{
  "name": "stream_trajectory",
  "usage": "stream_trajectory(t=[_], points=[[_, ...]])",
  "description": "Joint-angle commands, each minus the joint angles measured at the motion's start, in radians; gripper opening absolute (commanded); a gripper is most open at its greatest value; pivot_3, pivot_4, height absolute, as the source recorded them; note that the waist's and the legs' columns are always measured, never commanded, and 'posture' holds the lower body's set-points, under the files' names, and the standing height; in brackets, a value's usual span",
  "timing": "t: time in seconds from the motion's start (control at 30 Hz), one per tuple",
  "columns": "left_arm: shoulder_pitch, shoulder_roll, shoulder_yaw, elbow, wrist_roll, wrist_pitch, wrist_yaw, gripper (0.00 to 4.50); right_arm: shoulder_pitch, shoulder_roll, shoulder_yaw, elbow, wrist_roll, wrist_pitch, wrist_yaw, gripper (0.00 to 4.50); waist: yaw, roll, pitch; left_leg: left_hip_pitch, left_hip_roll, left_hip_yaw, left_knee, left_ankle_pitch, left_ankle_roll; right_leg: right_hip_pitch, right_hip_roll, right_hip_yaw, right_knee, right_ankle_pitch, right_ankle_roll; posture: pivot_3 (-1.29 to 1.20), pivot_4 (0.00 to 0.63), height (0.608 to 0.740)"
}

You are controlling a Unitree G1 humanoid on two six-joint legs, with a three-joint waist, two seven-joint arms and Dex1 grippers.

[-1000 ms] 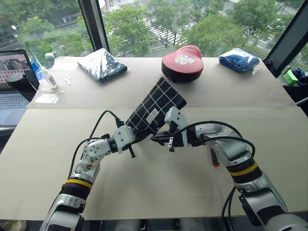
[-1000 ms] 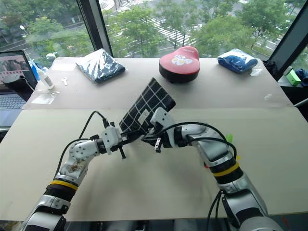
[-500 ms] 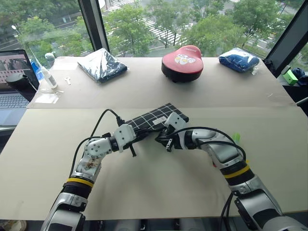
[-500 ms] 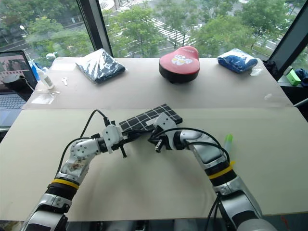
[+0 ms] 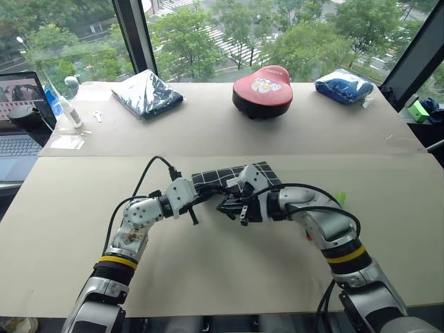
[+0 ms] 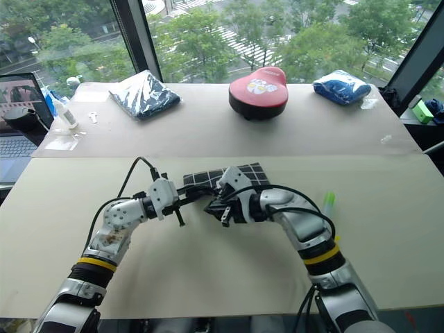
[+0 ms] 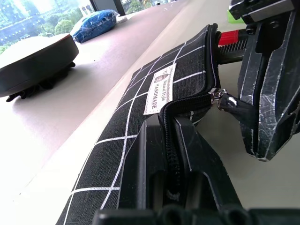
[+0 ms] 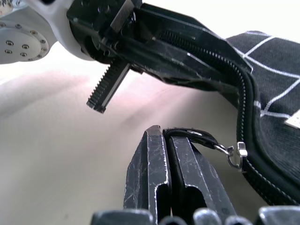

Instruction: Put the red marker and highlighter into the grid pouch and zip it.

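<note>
The grid pouch (image 5: 239, 176), black with white lines and a small white label (image 7: 161, 88), lies nearly flat just above the table between my hands. My left gripper (image 5: 207, 193) is shut on the pouch's zipper edge at its near-left end. Shut on the black pull strap (image 8: 190, 135), my right gripper (image 5: 232, 205) holds it with the metal slider (image 7: 217, 95) hanging just beyond. The highlighter (image 6: 328, 201) lies on the table right of the pouch, green cap showing. The red marker's red end (image 7: 232, 37) shows beside my right forearm.
A red rounded case (image 5: 262, 90), a dark plastic-wrapped bundle (image 5: 147, 92) and a blue wrapped bundle (image 5: 344, 87) sit along the far side of the table (image 5: 83, 208). A laptop (image 5: 17, 114) and a small bottle (image 5: 66, 105) stand at the far left.
The pouch, tilted steeply upward a second ago, has come down to lie nearly flat. Both grippers kept their hold, and the right hand rolled as it sank with the strap.
</note>
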Motion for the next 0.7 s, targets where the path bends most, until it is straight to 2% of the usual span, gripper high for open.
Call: stream_trajectory(t=[0.03,0.17,0.2,0.3,0.4,0.47,0.57,0.7], points=[[-0.017,-0.009,0.009,-0.031,-0.015,0.001,0.002,0.00,-0.052,0.034,-0.071,0.069,-0.014,-0.036,-0.082,0.34,0.000,0.000,0.000,0.000,0.000,0.000,0.000,0.000,0.000,0.000,0.000,0.000,0.000,0.000,0.000,0.00,0.150,0.740],[-0.016,-0.011,0.009,-0.035,-0.014,0.002,0.002,0.00,-0.069,0.023,-0.154,0.051,0.050,0.022,-0.085,1.40,0.001,0.000,0.000,0.000,0.000,0.000,0.000,0.000,-0.001,-0.001,0.000,0.000,0.000,0.000,0.000,0.00,0.150,0.740],[-0.016,-0.011,0.009,-0.034,-0.014,0.002,0.002,0.00,-0.062,0.011,-0.177,0.026,0.081,0.045,-0.068,1.84,0.002,0.000,0.000,0.000,0.000,0.000,0.000,0.000,-0.001,0.000,0.000,0.000,0.000,0.000,0.000,0.00,0.150,0.740],[-0.016,-0.012,0.009,-0.036,-0.013,0.003,0.001,0.00,-0.030,-0.029,-0.253,-0.061,0.196,0.139,-0.028,2.76,0.002,0.000,0.000,-0.001,0.000,0.000,0.000,0.000,0.000,0.000,0.000,0.000,0.000,0.000,0.000,0.00,0.150,0.740],[-0.014,-0.013,0.009,-0.038,-0.013,0.003,0.002,0.00,0.016,-0.085,-0.313,-0.167,0.304,0.213,0.007,2.76,0.003,0.000,0.000,-0.001,0.000,0.000,-0.001,-0.002,0.003,0.000,0.000,0.000,-0.001,0.000,0.000,0.00,0.150,0.740],[-0.013,-0.012,0.009,-0.041,-0.014,0.003,0.002,0.00,0.083,-0.171,-0.347,-0.262,0.321,0.213,0.024,2.76,0.004,0.000,0.000,-0.001,0.000,-0.001,-0.001,-0.003,0.005,0.000,0.000,0.000,-0.001,0.000,0.000,0.00,0.150,0.740],[-0.004,-0.012,0.014,-0.053,-0.016,0.005,0.008,0.00,0.235,-0.343,-0.517,-0.402,0.304,0.194,0.005,2.76,0.014,0.000,0.000,-0.002,0.000,-0.002,0.000,-0.004,0.007,0.000,-0.001,-0.001,-0.002,0.000,0.000,0.00,0.150,0.740],[0.008,-0.017,0.023,-0.064,-0.024,0.010,0.018,0.00,0.358,-0.447,-0.690,-0.429,0.246,0.218,-0.114,2.76,0.015,0.000,0.000,-0.002,-0.001,0.000,0.001,-0.005,0.008,0.001,-0.003,0.000,-0.002,0.000,0.001,0.00,0.150,0.740]])
